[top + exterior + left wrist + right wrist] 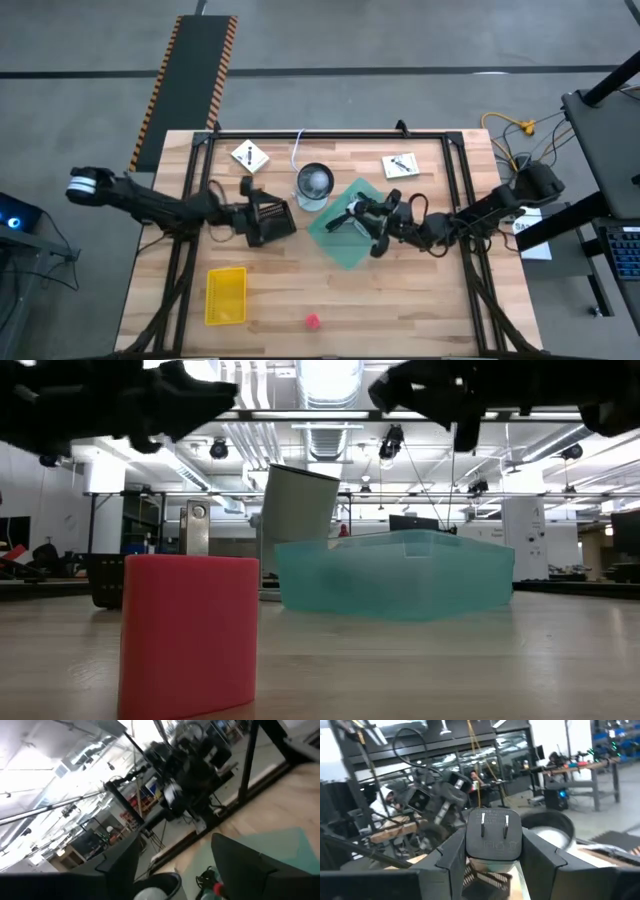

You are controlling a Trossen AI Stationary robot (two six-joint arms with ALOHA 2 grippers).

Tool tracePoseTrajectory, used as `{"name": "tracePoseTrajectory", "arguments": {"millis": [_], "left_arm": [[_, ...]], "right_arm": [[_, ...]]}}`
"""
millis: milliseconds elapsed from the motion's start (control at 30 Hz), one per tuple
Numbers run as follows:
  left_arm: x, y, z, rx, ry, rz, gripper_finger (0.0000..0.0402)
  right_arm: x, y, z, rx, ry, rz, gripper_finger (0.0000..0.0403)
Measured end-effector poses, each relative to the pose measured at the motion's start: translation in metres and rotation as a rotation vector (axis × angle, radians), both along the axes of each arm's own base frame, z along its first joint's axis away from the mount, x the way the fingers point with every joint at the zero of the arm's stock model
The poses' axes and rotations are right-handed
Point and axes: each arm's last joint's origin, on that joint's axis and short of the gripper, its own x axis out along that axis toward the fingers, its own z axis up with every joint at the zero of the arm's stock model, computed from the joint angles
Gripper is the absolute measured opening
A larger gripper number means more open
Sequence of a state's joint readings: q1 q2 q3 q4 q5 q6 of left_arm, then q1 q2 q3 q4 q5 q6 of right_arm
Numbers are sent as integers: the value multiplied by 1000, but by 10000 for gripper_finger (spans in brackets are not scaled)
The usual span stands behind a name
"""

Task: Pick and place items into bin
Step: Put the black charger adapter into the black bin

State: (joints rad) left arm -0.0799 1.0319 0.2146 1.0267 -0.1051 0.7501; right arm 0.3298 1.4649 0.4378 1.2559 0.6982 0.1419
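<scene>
1. Step in hand, as judged: handover to the left pincer. Right pincer (pixel 352 213) over the teal bin (pixel 335 250), near its far edge, clenched on a dark plug adapter (pixel 493 837); two metal prongs facing the wrist camera, body squeezed between both fingers.
2. Adapter position: held aloft, above the bin opening, close to the round grey cup (pixel 315 183). Low view: pincer well above the bin wall (pixel 400 575), not inside it.
3. Something dark and thin trailing under the adapter in the high view, possibly its cable; too small to confirm.
4. Left pincer (pixel 285 215) moving just left of the bin, beside the cup. Fingers (pixel 240 865) spread apart, nothing between them. Reaching in for the adapter.
5. Remaining on the counter (pixel 420 300): white square packet (pixel 248 156) at far left, second white packet (pixel 400 165) at far right, white cable (pixel 297 150) behind the cup, yellow flat piece (pixel 226 295) near left, pink object (pixel 313 322) at the near edge. Pink object large in the low view (pixel 190 635), standing upright.
6. Bin contents: hidden by the right arm from above; wall translucent, nothing readable through it.
7. Next move, judged: stay aloft, let the left pincer take the adapter, then release. Care needed for clearance from the cup, which sits right by the bin's far corner and looks easy to tip.
8. Progress estimate: early to middle; several items outside the bin.
</scene>
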Motion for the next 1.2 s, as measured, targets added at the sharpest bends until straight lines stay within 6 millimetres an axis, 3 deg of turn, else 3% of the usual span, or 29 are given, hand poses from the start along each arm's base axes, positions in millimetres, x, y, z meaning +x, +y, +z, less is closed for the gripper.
{"name": "tracePoseTrajectory", "arguments": {"millis": [200, 733, 1200], "left_arm": [[35, -3, 9, 73, 2, 15, 266], [124, -10, 23, 231, 3, 48, 267], [163, -14, 27, 249, -49, 59, 267]], "right_arm": [[11, 5, 14, -39, -37, 39, 137], [14, 7, 21, -63, -54, 79, 137], [13, 7, 18, -63, -40, 77, 137]]}}
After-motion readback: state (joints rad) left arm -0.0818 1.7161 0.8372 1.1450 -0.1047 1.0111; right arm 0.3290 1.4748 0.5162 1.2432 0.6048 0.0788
